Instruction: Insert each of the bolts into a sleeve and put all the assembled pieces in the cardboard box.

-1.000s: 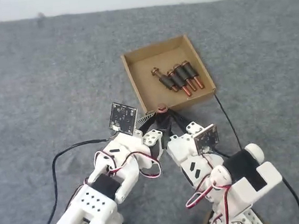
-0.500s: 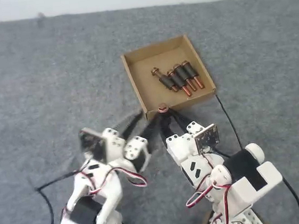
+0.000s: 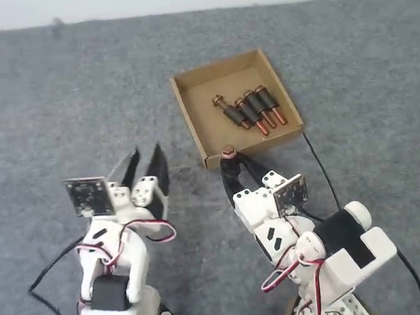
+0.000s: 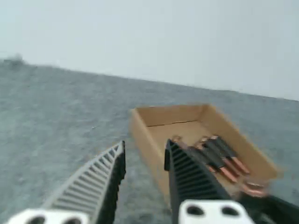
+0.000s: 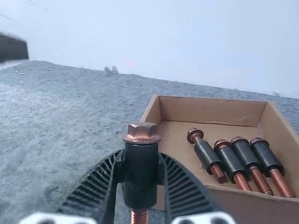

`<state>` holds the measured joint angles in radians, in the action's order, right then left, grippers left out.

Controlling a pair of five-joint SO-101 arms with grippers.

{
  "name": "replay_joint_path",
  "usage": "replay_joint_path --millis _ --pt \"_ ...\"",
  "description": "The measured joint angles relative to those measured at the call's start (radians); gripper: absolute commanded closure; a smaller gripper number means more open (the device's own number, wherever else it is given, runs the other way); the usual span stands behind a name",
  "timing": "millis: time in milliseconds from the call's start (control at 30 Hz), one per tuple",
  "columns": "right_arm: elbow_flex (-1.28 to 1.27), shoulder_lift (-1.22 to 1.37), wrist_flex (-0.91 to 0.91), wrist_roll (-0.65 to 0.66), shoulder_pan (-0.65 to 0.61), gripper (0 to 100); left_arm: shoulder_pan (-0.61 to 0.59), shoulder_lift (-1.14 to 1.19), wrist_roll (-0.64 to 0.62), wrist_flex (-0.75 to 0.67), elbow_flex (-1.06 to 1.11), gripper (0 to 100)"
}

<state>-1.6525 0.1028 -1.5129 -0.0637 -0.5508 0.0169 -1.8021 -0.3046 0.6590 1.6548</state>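
My right gripper [image 3: 231, 163] [image 5: 140, 175] is shut on an assembled piece, a copper bolt in a black sleeve [image 5: 140, 170], held upright just short of the near wall of the cardboard box [image 3: 191, 122] [image 5: 154, 109]. Its bolt head [image 3: 228, 153] shows from above. Inside the box lie several assembled bolts with sleeves [image 3: 250, 109] [image 5: 233, 158] [image 4: 212, 156] side by side. My left gripper [image 3: 145, 164] [image 4: 144, 161] stands open with nothing between its fingers, to the left of the box and apart from it.
Grey carpet [image 3: 54, 106] covers the table, with free room to the left and beyond the box. A black cable [image 3: 318, 169] runs along the right side of the right arm.
The left arm has swung leftward away from the right gripper and the box, and its fingers now point across open carpet. The right gripper has stayed put with its piece.
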Motion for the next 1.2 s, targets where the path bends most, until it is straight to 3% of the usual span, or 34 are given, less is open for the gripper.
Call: replay_joint_path --millis 67,200,567,1033,1200 --pt "0.000 0.000 0.000 0.000 0.000 99.1 -0.057 0.000 0.000 0.000 0.034 98" --pt "0.000 0.000 0.000 0.000 0.000 99.1 -0.144 0.000 0.000 0.040 0.040 99" --pt "0.000 0.000 0.000 0.000 0.000 99.1 -0.178 0.000 0.003 0.393 0.040 99" --pt "0.015 0.000 0.000 0.000 0.153 99.1 -0.176 0.000 0.008 0.463 0.040 99" --pt "0.100 0.000 0.000 0.000 0.176 99.2 -0.176 0.000 0.135 0.488 0.040 99"
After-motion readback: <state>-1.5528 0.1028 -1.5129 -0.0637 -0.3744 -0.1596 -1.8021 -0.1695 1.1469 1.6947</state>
